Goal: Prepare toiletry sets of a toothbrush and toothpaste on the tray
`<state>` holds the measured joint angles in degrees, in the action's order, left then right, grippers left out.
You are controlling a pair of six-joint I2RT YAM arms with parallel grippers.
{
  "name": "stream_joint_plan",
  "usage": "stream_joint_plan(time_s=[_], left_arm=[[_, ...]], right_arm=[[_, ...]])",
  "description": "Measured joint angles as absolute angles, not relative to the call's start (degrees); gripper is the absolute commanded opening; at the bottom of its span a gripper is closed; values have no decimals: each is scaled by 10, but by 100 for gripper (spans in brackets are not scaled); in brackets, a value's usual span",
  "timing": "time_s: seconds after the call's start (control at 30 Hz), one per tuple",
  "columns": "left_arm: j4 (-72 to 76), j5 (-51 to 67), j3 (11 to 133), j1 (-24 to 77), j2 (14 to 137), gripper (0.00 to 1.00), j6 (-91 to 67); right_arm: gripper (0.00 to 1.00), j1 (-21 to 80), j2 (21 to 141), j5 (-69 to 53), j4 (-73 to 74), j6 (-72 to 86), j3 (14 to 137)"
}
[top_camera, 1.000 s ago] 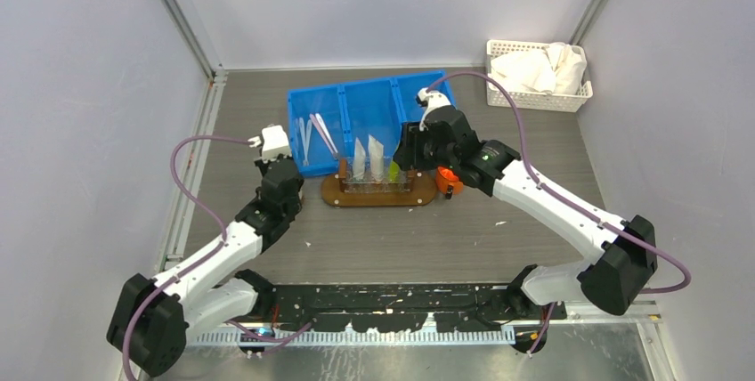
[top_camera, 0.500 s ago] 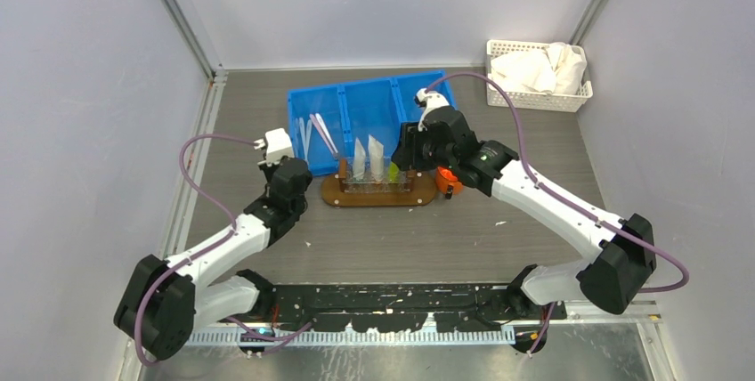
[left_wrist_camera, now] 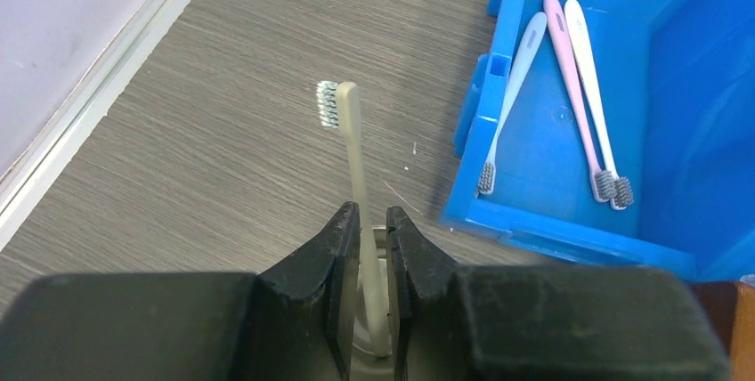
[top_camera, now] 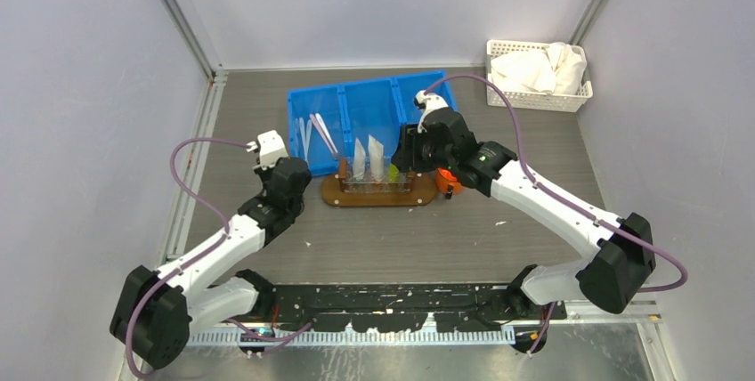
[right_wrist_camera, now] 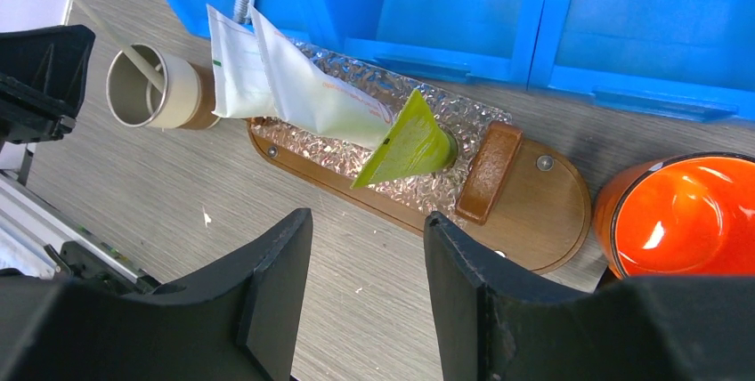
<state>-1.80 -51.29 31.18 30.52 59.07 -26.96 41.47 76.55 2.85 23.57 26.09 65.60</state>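
While the left tool [left_wrist_camera: 371, 214] is sitting narrow around the beige toothbrush [left_wrist_camera: 353, 145] handle, the brush foot is resting down in the tan cup [right_wrist_camera: 187, 96] at the left end of the tray [right_wrist_camera: 552, 212]. The cup is standing just beside the board, not on it. Jaws are flanking the handle very close, and I cannot tell whether they are pinching it or loose. Right tool [right_wrist_camera: 365, 225] is hanging half open and empty above the tray. Toothpaste [right_wrist_camera: 312, 101] tubes are standing on the tray's crinkly liner, with the yellow-green tube [right_wrist_camera: 405, 141] nearest the wooden block [right_wrist_camera: 490, 172]. Tray is lying on the desk [left_wrist_camera: 223, 132] just in front of the blue bin [left_wrist_camera: 534, 230], with spare brushes [left_wrist_camera: 579, 87] lying inside it. Step looks like dropping the brush into the cup. Doing it well means parting the jaws evenly, then lifting away along the handle so the fingers are not dragging the bristle head or tipping the cup.
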Motion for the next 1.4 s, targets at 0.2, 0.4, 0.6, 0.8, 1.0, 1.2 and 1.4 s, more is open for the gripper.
stream_joint_plan(time_s=[0.2,0.4,0.6,0.8,1.0,1.2,1.4], left_arm=[[-45,-497,314,313,552,22,-264],[-62,-427,432,330,562,38,-225],[-123,-366,687,320,765,36,-224],[-236,-271,853,258,1002,7,-260],[-326,-236,897,221,1117,11,-275],[-368,-220,952,212,1154,20,-288],[-373,-206,980,197,1208,23,-296]], right_arm=[[55,413,766,22,230,261,655],[55,411,769,17,215,266,643],[57,411,769,13,215,269,637],[58,410,742,13,228,266,616],[58,406,717,12,245,256,603],[58,404,717,-3,246,253,595],[58,403,717,-8,251,248,591]])
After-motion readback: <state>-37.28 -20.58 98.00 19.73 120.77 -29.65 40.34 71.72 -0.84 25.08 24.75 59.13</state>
